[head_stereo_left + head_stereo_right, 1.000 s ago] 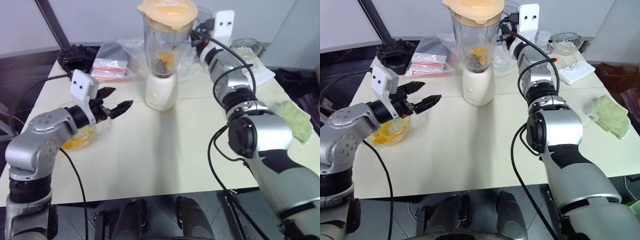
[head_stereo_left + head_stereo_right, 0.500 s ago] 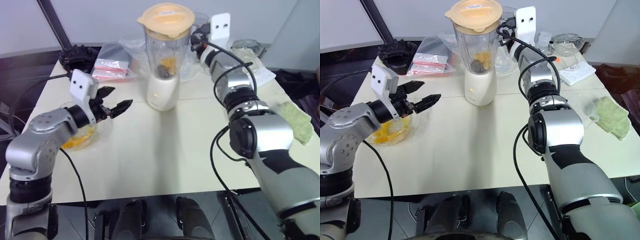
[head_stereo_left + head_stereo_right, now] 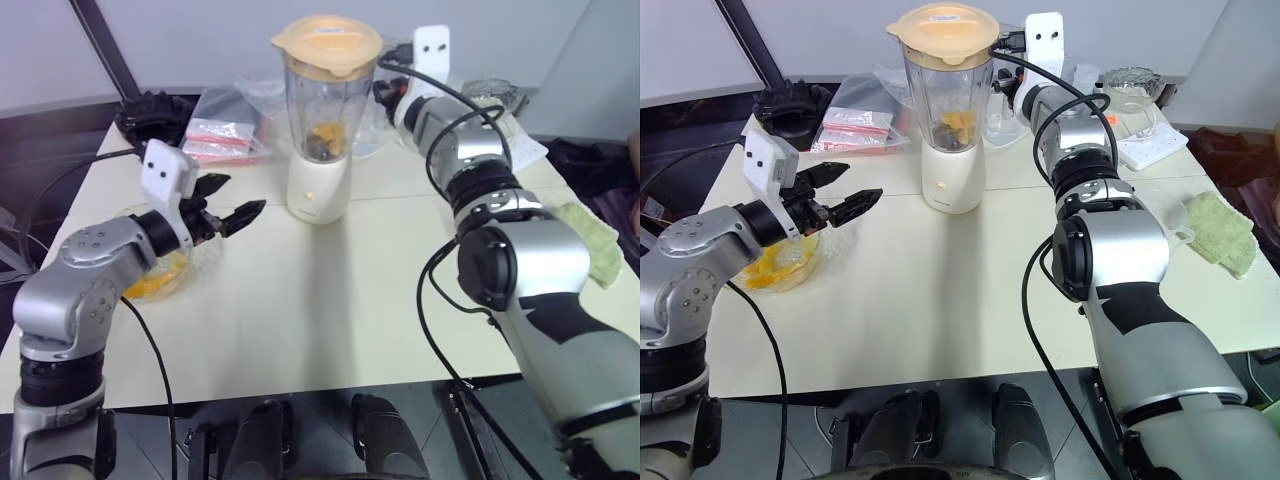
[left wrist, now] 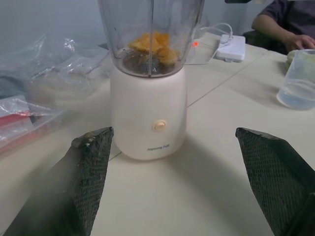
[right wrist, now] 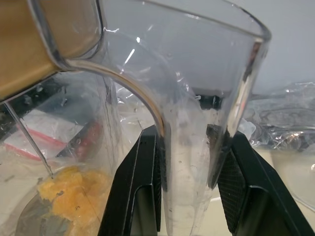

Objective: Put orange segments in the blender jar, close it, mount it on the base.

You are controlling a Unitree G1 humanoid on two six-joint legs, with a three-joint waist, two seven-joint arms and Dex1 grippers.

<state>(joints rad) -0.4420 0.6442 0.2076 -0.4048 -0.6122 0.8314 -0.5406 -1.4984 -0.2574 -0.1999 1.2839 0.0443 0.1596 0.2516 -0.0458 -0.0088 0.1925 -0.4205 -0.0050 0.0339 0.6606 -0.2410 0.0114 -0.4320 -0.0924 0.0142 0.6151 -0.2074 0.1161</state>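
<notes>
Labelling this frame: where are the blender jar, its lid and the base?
blender jar [image 3: 945,100], right eye view, clear wall.
lid [image 3: 943,25], right eye view, top face.
base [image 4: 147,115], left wrist view, front, above the button.

Your left gripper [image 3: 838,192] hangs level over the table with its jaws spread wide, nothing in them. Your right arm's stretched far forward, right gripper [image 5: 189,162] clamped around the blender jar's handle [image 5: 197,147].

The near middle of the table [image 3: 940,310] is bare, so a hand can pass there. The blender jar [image 3: 945,95] on the base [image 3: 952,178] blocks the far middle. Bags [image 3: 855,125] crowd the far left. A bowl [image 3: 780,265] sits at the left edge, a cloth [image 3: 1223,232] at the right.
</notes>
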